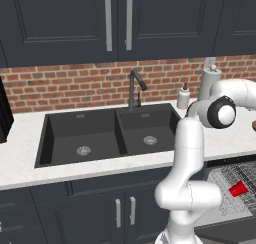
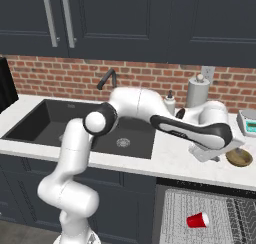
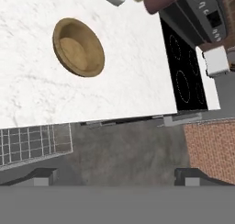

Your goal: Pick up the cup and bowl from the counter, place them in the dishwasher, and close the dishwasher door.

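The bowl (image 3: 78, 47) sits upright on the counter (image 3: 27, 94), near its front edge; the cup (image 2: 198, 220) lies in the dishwasher rack (image 2: 180, 213). End effector (image 3: 118, 175) spread, empty. Bowl looks light, rigid and smooth: best pinched across its rim.

**Three cameras over one sink counter**

The left base view looks forward and down from behind the arm's left side, facing the brick wall squarely, with the sink (image 1: 107, 133) mid-frame and the dishwasher (image 1: 235, 188) rack cut off at the lower right. The right base view looks from behind the arm's right side, angled so the sink (image 2: 80, 125) sits left and the rack lower right. Both share the counter (image 1: 22, 153), the faucet, the cup (image 2: 198, 220) and the arm. The hand view looks down at a slant, close over the counter edge, rolled, with the bowl (image 3: 78, 47) upper left and a stove at right.
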Controlling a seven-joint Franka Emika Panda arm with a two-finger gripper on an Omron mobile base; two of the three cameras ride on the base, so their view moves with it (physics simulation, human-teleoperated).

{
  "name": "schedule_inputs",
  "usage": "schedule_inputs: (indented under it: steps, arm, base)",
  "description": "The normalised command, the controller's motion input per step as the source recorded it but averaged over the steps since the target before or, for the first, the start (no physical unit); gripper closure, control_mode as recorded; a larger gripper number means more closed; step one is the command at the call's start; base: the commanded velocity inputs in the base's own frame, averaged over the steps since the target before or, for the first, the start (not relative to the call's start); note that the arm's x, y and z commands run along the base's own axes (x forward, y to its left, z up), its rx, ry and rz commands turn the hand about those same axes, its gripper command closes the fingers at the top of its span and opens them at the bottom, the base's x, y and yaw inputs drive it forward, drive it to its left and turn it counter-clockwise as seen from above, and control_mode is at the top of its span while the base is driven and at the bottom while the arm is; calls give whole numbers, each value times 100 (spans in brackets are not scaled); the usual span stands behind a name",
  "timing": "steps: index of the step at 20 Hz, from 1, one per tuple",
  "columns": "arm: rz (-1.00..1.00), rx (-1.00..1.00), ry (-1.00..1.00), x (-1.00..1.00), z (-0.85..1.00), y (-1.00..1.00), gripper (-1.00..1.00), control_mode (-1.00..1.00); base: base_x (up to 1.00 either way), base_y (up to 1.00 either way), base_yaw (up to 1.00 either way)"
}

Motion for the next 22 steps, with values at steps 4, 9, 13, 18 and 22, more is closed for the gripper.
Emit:
schedule_inputs:
  steps: [4,9,13,18,22]
  arm:
    - [12,32,-15,26,3,-75,-100,-100]
    - [4,31,-2,62,48,-73,-100,-100]
    - [0,28,5,66,29,-41,-100,-100]
    - [1,23,13,58,8,-7,-100,-100]
    - [3,23,16,67,36,-9,-100,-100]
  base:
    - [0,0,0]
    - [0,0,0]
    - [0,0,0]
    - [0,0,0]
    - [0,0,0]
